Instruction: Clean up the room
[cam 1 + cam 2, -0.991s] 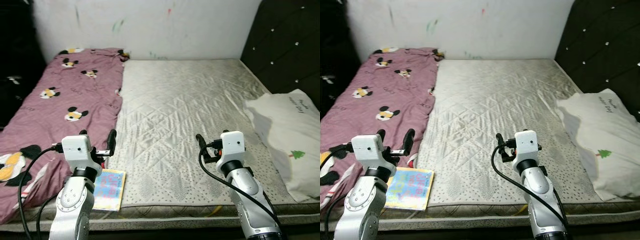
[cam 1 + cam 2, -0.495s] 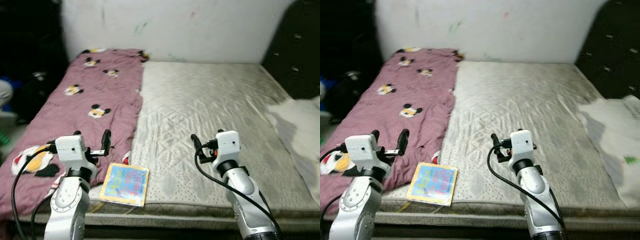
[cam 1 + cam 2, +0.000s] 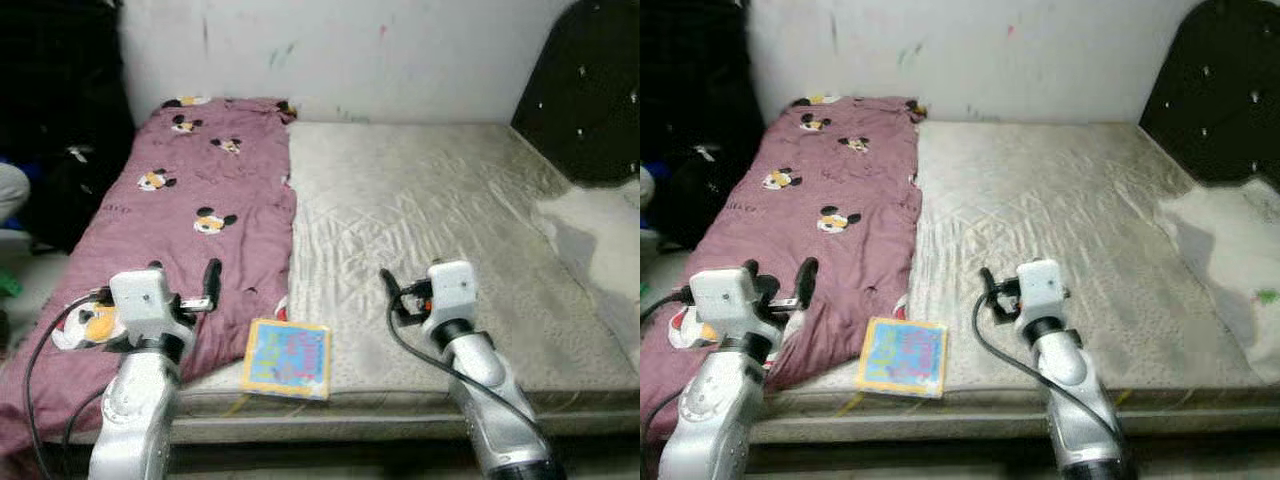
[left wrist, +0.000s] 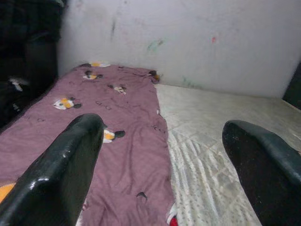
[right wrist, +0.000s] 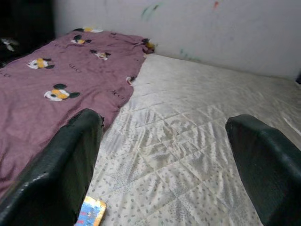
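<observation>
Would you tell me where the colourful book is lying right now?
In the left eye view the book lies flat at the mattress's near edge, beside the purple blanket, between the left gripper and the right gripper.

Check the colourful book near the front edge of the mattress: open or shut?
Shut. The book lies flat on the mattress, cover up, no pages spread, beside the purple blanket.

Bed (image 3: 450, 200) bears sheet (image 3: 190, 210), book (image 3: 288, 357), pillow (image 3: 600, 240).
</observation>
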Controlling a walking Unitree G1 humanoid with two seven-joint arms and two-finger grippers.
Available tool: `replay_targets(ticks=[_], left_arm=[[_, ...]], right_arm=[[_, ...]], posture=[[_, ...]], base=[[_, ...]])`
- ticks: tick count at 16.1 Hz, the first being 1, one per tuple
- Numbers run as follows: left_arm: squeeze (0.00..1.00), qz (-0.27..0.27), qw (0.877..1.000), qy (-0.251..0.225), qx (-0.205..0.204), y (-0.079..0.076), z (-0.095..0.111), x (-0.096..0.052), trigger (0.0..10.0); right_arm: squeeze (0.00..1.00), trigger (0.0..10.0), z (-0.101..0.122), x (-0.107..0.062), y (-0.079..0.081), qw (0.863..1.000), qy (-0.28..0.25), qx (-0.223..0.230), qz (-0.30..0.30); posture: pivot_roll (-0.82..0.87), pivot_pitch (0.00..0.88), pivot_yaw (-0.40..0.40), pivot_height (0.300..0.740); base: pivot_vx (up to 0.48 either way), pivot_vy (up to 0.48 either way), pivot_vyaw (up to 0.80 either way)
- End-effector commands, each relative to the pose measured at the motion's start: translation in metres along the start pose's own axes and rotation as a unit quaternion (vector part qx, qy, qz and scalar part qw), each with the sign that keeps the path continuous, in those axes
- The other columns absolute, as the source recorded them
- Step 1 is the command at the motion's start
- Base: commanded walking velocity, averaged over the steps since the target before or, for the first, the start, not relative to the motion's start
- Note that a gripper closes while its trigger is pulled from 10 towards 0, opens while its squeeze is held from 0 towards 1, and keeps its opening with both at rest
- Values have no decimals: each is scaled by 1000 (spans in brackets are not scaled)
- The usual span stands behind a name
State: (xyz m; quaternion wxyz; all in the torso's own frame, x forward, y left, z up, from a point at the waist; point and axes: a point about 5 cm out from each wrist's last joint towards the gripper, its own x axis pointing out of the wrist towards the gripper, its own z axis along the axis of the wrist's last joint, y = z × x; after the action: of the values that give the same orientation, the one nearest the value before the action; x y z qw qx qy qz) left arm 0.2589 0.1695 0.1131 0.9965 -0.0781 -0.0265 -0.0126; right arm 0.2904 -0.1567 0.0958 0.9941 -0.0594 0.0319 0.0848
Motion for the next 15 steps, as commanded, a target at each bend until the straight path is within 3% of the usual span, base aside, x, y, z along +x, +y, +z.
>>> replay_targets(ticks=[1, 6, 15], left_arm=[[0, 4, 1000, -7, 7, 3, 4, 1, 10000], [0, -29, 999, -20, 3, -3, 7, 0, 10000], [0, -42, 999, -21, 0, -4, 8, -1, 10000]], right_arm=[[0, 10000, 0, 2, 1, 1000, 3, 4, -2], [0, 10000, 0, 2, 2, 1000, 4, 4, -2], [0, 10000, -1, 3, 3, 1000, 5, 2, 1]], posture=[[-46, 0, 3, 740], [-48, 1, 3, 740], [-46, 6, 2, 740]], base=[[0, 480, 0], [0, 0, 0], [318, 0, 0]])
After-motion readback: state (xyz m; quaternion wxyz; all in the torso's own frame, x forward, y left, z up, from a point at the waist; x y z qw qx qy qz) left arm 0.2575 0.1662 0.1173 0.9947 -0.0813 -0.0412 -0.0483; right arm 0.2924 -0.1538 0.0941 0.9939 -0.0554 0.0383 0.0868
